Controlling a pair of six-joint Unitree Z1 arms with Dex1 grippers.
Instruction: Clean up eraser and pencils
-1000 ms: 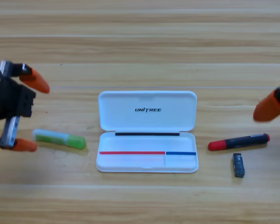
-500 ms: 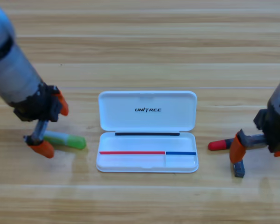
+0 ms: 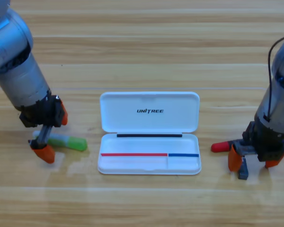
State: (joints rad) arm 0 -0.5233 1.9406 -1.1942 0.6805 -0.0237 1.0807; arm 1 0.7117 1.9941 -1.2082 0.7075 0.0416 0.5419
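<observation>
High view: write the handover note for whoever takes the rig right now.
Left hand: down at the green pencil's left end, jaws open astride it, not closed.
Right hand: down over the eraser and the black pencil; only the pencil's red end and part of the eraser show. Nothing gripped yet.
Case: open in the middle, nothing put in it.
Done: nothing stowed.
Left: both pencils and the eraser into the case.
</observation>
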